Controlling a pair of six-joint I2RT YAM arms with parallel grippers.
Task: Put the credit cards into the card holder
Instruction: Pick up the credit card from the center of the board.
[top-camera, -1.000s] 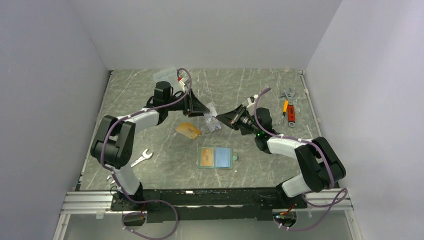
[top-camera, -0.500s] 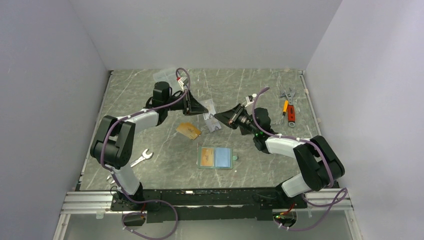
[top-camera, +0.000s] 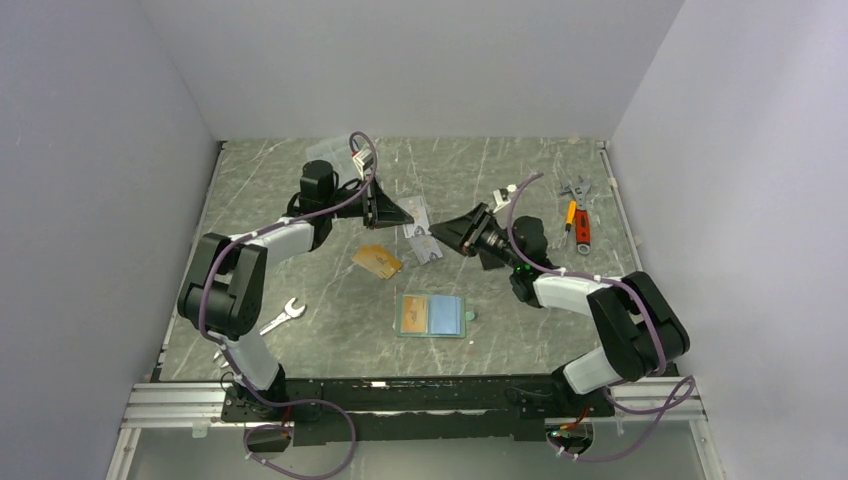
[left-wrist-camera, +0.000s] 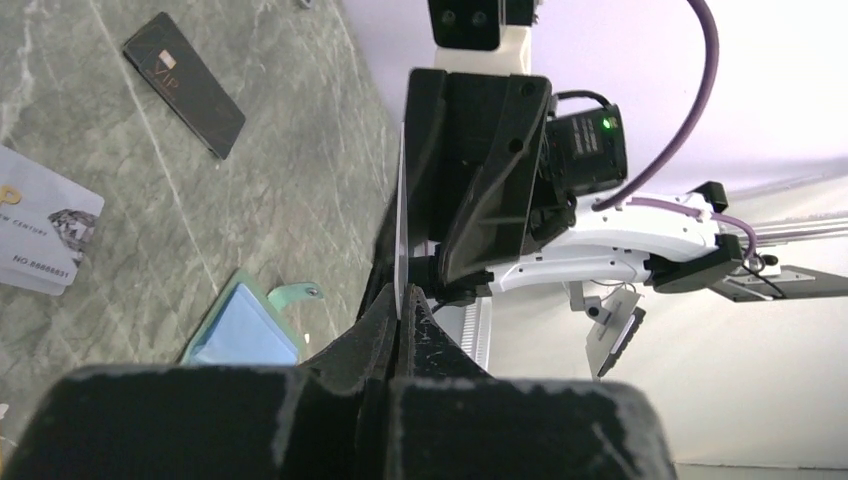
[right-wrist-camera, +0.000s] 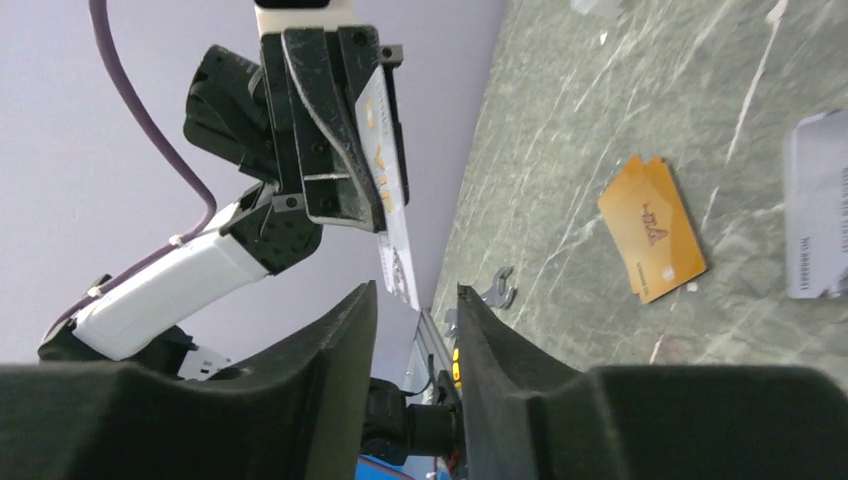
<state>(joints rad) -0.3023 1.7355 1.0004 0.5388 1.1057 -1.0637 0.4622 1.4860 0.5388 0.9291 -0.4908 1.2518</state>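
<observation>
My left gripper (top-camera: 397, 212) (left-wrist-camera: 402, 295) is shut on a silvery-white credit card (top-camera: 414, 209) (right-wrist-camera: 384, 165), held in the air; the left wrist view shows it edge-on. My right gripper (top-camera: 458, 231) (right-wrist-camera: 415, 292) faces it, open, its fingertips (right-wrist-camera: 352, 310) just short of the card's lower end. An orange-gold credit card (top-camera: 377, 261) (right-wrist-camera: 652, 228) lies flat on the table. More silvery cards (top-camera: 427, 248) (left-wrist-camera: 38, 235) lie beside it. The card holder (top-camera: 432, 315) (left-wrist-camera: 245, 330) lies open nearer the bases, light blue inside, tab to the right.
A red-handled adjustable wrench (top-camera: 578, 222) lies at the right. A small spanner (top-camera: 284, 315) (right-wrist-camera: 497, 290) lies at the left front. A clear plastic box (top-camera: 333, 150) stands at the back left. A flat black card (left-wrist-camera: 185, 70) rests on the table. Walls enclose three sides.
The left gripper closed on the silvery-white card. The right gripper, shut on that card before, opened and let it go. Both arms shifted slightly.
</observation>
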